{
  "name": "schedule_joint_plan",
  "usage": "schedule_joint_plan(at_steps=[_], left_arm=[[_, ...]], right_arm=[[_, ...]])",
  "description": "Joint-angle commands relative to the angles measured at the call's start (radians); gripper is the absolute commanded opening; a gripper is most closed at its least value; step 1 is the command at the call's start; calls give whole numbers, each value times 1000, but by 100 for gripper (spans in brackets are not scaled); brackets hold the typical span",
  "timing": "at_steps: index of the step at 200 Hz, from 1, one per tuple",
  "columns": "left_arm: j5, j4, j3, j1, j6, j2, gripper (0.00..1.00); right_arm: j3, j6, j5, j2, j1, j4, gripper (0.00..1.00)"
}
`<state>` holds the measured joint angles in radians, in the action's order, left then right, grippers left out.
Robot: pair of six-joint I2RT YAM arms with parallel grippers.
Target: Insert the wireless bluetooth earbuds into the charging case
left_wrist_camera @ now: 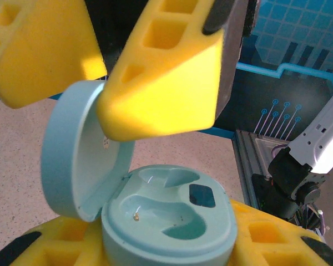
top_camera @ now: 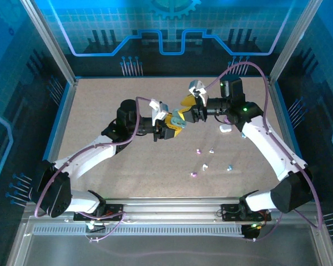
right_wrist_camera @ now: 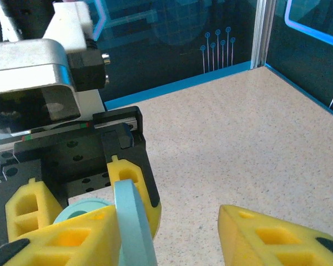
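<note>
earbuds [top_camera: 204, 166] tiny, blurred on table [top_camera: 100, 100], charging case [left_wrist_camera: 172, 221] base hidden, clamped by left gripper [top_camera: 173, 124], right gripper [right_wrist_camera: 169, 221] spread

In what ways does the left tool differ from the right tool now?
The left tool is shut on the light blue charging case; the right tool is open and grips nothing. The left tool's fingers clamp the case's base, while the right tool's fingers stand wide apart by its raised lid. Both tools have yellow fingers.
</note>
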<state>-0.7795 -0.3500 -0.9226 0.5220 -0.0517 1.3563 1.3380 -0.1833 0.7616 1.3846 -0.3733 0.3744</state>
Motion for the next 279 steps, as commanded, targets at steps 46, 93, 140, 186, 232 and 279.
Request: schedule_joint_plan(at_steps=[46,93,140,186,232,279], left_arm=[[82,-117,53,4,32,-17,33],[184,-228,108,3,58,-23,32],[210,-337,151,2,91,-20,32],[199,-356,154,2,96,-21,32],[197,-332,157,2,82,-42,32],[175,-332,148,1,87,-34,32]], right_arm=[[117,308,-87,-74,71,38,67],[5,527,-564,-265,145,169,80],[-274,889,-705,-370,401,425,63],[-588,943,-687,-356,448,425,54],[-752,971,-622,-310,456,339,51],[-773,951,-673,-290,458,330,51]])
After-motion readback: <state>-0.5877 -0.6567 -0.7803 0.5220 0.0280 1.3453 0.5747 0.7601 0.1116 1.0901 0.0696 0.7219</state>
